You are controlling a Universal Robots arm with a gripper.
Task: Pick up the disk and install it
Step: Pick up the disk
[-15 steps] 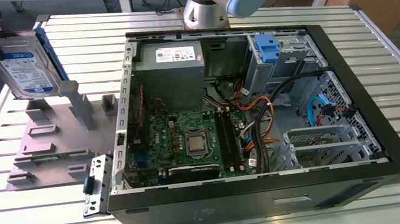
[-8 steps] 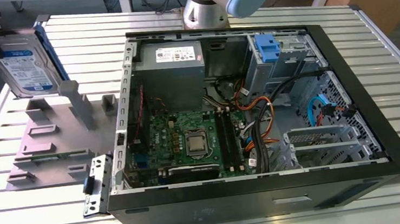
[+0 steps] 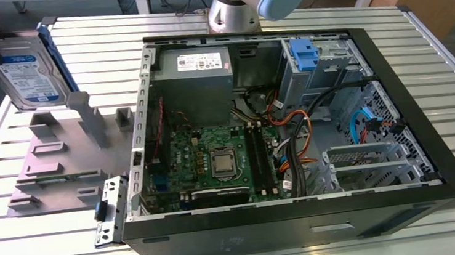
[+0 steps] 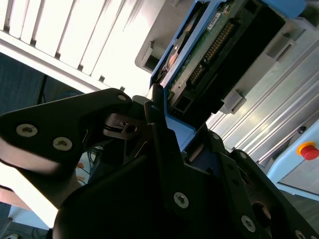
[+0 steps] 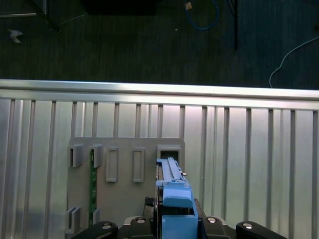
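Silver-metal rectangular disk (image 3: 29, 74) with white-and-blue label and blue plastic carrier frame, held upright above the grey slotted holder plate (image 3: 57, 161) at the exterior view's left, apparently clear of its slots. Black gripper (image 4: 179, 134) clamped on the disk's blue frame end, second wrist view. Open black computer case (image 3: 426, 135) lies beside the plate on the ribbed aluminium table (image 3: 49, 254).

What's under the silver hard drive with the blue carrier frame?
The grey slotted holder plate on the ribbed metal table; the silver drive hides the plate's part directly beneath.
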